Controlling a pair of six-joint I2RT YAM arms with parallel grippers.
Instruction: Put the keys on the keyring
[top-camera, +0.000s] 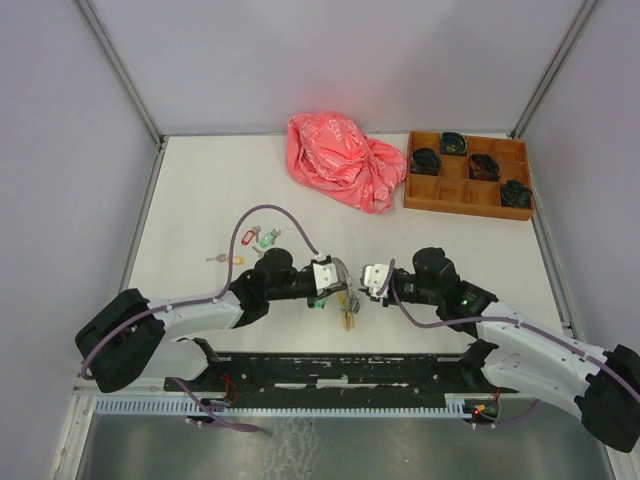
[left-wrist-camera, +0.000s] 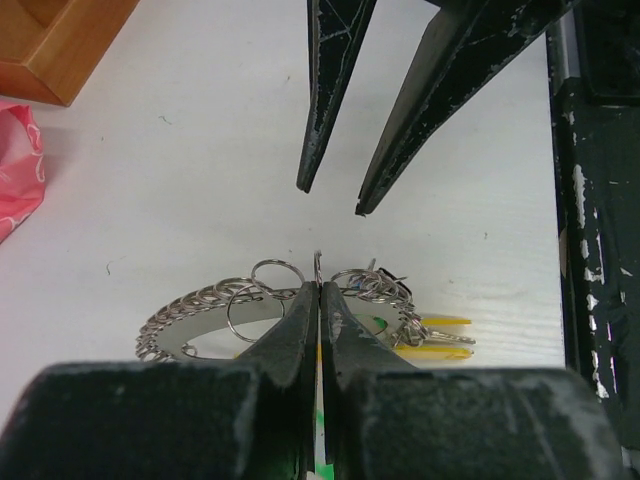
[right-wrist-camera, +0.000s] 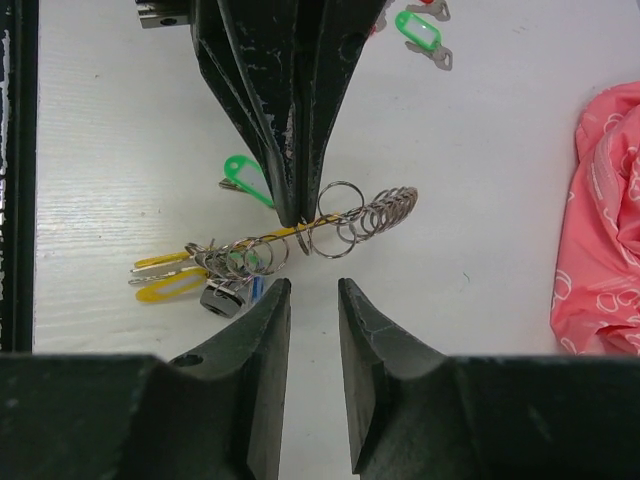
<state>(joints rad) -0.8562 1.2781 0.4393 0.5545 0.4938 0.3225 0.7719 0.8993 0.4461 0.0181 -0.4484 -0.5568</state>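
**Keyring Clamped by Left Gripper; Right Gripper Apart**

We find the left gripper (right-wrist-camera: 293, 215) with its fingers pressed together on the keyring (right-wrist-camera: 372, 213), at the section carrying the yellow band. The keyring sits at the near middle of the worktop (top-camera: 200, 190), between the two grippers. The right gripper (right-wrist-camera: 312, 292) stands with jaws apart, holding nothing. Its tips are just short of the keyring and face the left gripper.

Two yellow-tagged keys (right-wrist-camera: 165, 278) gather at one end of the keyring, touching its small rings. We cannot tell whether they are threaded on. A green-tagged key (right-wrist-camera: 243, 180) lies just beside the fingers of the left gripper. Three loose keys (top-camera: 267, 238), tagged green, red and yellow, lie farther out on the left side, well apart from the keyring.

A pink bag (top-camera: 340, 160) and a wooden tray (top-camera: 460, 207) sit at the far edge.
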